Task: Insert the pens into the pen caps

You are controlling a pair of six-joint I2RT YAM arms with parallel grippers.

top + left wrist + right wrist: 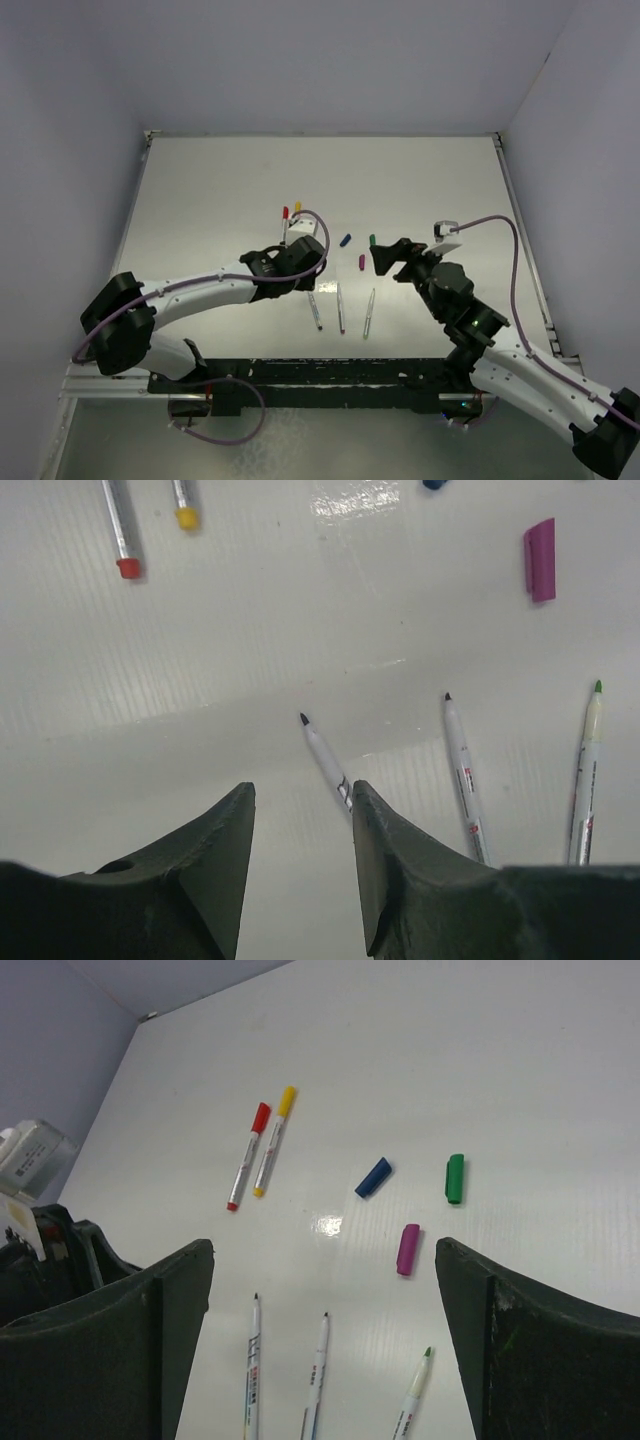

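Top cam gives me the whole table [220,190], both arms and all 5 pens at once, but small. It hides part of the two capped pens behind the left arm.

R wrist cam shows all the loose caps. The purple cap [408,1249] is my marker. The blue cap [373,1177] is just beyond it to the left and the green cap [455,1178] just beyond it to the right, none touching. The red-cap pen [247,1158] and yellow-cap pen [273,1142] show whole here, further off to the left of the purple cap. They lie side by side, caps at the far end.

L wrist cam cuts those two down to one coloured end each. It shows the bare pens best: left bare pen [325,760], mid bare pen [462,775] and green-tip pen [588,770].

All 3 lie flat on the near side of the purple cap. Their long way runs near to far, tips at the far end, toward the caps. They fan out a bit.

The left gripper [300,800] is about half open and holds nothing. The left bare pen lies on the table past the gap, by the right finger. The right gripper [322,1245] is wide open and holds nothing. It hangs over the purple cap area.
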